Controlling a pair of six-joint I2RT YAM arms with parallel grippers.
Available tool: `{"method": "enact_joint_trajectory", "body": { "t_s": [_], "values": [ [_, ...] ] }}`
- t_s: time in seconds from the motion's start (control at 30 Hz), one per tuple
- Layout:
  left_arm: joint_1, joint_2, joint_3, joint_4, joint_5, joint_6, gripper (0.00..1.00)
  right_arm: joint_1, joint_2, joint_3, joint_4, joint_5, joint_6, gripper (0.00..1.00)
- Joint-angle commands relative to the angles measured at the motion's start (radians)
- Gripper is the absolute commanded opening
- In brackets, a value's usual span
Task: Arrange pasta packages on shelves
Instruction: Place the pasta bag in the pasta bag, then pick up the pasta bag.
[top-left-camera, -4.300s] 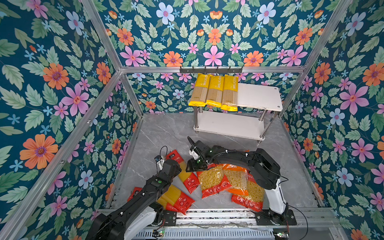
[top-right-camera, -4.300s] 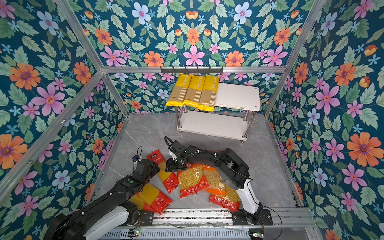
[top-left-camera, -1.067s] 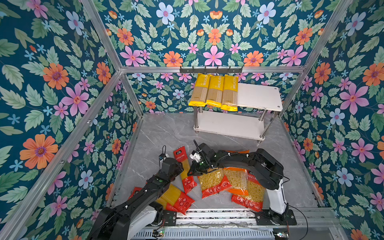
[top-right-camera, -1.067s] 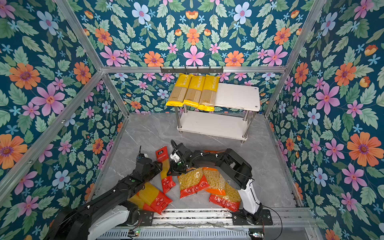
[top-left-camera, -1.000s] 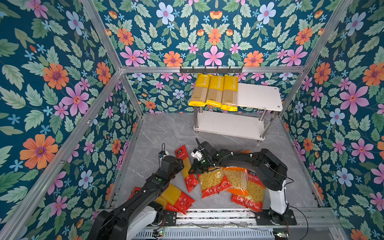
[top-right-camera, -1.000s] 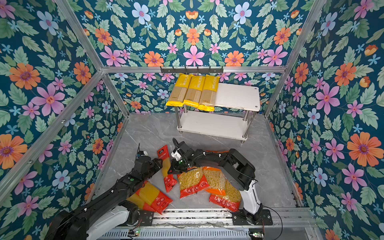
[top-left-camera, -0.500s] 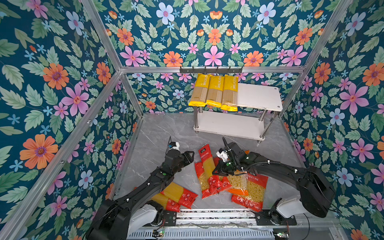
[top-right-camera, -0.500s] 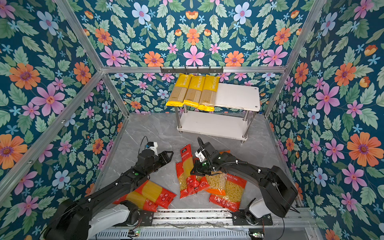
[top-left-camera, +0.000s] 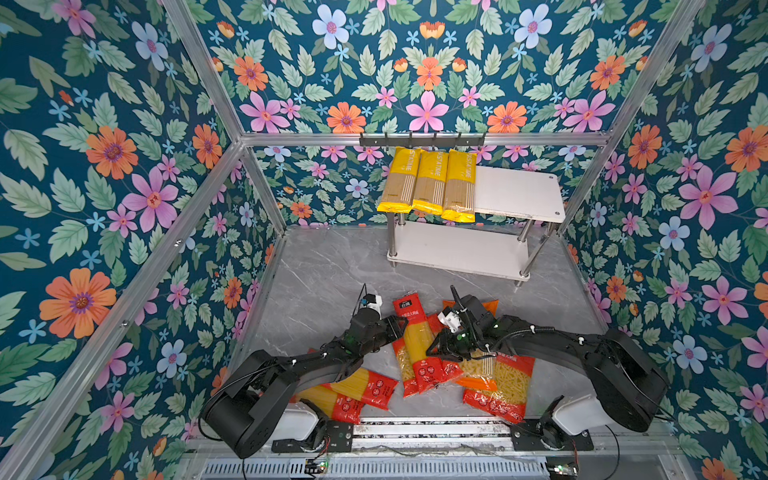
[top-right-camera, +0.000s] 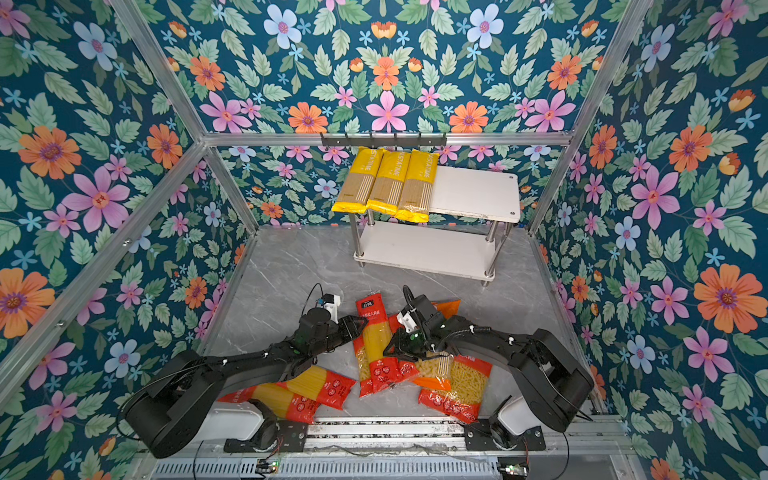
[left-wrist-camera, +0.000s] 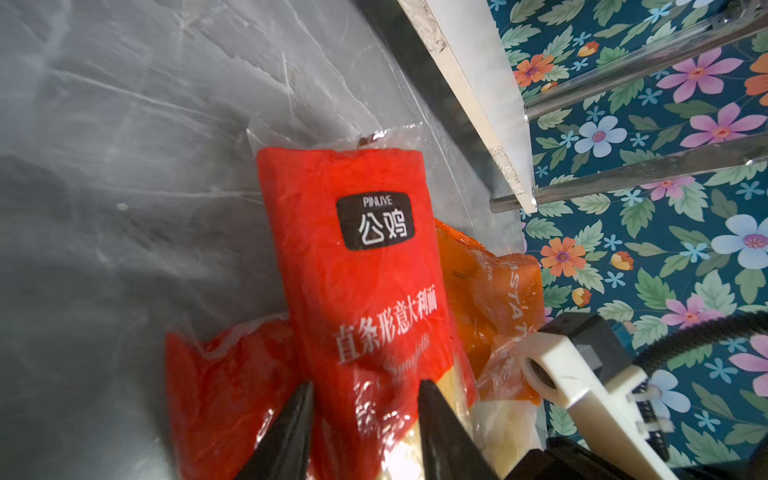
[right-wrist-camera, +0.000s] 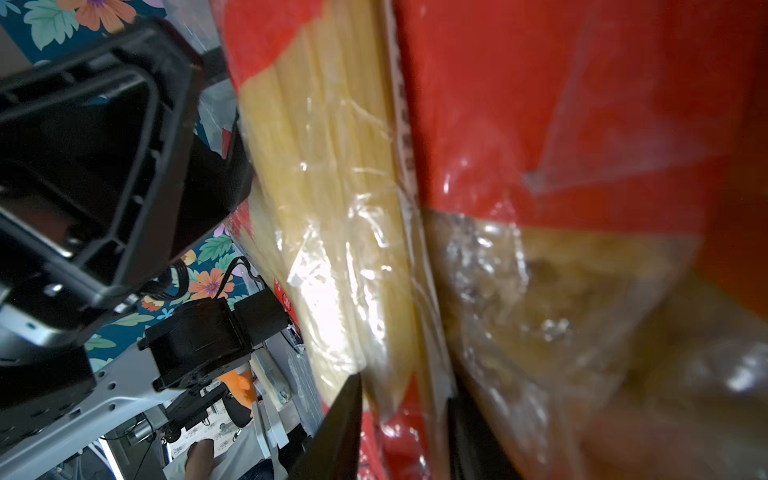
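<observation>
Left wrist view puts the red spaghetti pack (left-wrist-camera: 357, 291) front and centre: glossy film, a red printed end, and pale strands behind the clear window. It lies in the middle of the desk (top-left-camera: 332, 266), its long axis pointing roughly toward the shelves (top-left-camera: 515, 195). It rests partly on a red short-pasta bag (left-wrist-camera: 224, 395) and beside an orange bag (left-wrist-camera: 490, 282).

The left gripper (left-wrist-camera: 365, 382) has its fingertips apart, astride the pack near the window; whether they pinch it cannot be told. In the right wrist view the right gripper (right-wrist-camera: 403, 390) is also parted, with the pack's edge between its fingertips and contact unclear.

The pack is probably light, stiff along its length and brittle if bent, and the film looks slick. A hold across the width near the middle should balance better than one on the loose crimped end, where it could droop or slide out.

Two more red packs (top-left-camera: 361, 382) lie by the left arm's base. On the shelves, three yellow packs (top-left-camera: 432, 183) sit side by side on the left part of the upper board.
</observation>
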Motion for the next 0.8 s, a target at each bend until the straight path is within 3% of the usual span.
{"method": "enact_joint_trajectory", "body": {
  "t_s": [0.0,0.27,0.53,0.77],
  "values": [
    [-0.016,0.028,0.001,0.088,0.007,-0.024,0.40,0.000,0.011,-0.006,0.019,0.024,0.015,0.39],
    [-0.046,0.091,0.015,0.133,0.020,-0.045,0.30,-0.001,0.049,-0.022,0.124,-0.002,0.064,0.41],
    [-0.045,0.039,0.026,0.077,0.004,-0.024,0.29,-0.001,0.013,-0.017,0.171,-0.016,0.080,0.19],
    [-0.035,-0.047,0.077,-0.028,-0.010,0.027,0.33,0.000,-0.065,-0.010,0.185,-0.033,0.082,0.11]
  ]
}}
